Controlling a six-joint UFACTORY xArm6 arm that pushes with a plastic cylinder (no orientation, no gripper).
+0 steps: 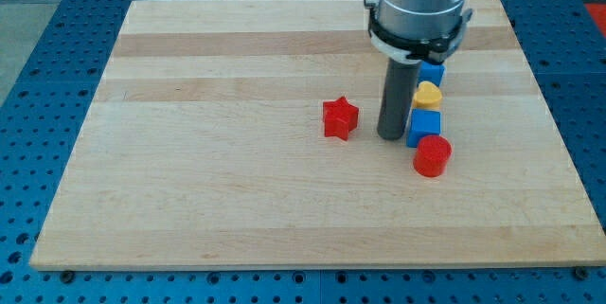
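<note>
My tip (391,136) rests on the wooden board (237,171) right of centre. A blue cube (424,126) sits just to its right, nearly touching the rod. Above that cube lies a yellow heart-shaped block (428,96), and higher still a blue block (434,72) shows partly behind the arm's grey housing. A red cylinder (432,156) stands just below and right of the blue cube. A red star (340,118) lies to the left of the tip, a short gap away.
The arm's grey housing (419,6) hangs over the board's top right area and hides part of it. A blue perforated table (47,77) surrounds the board on all sides.
</note>
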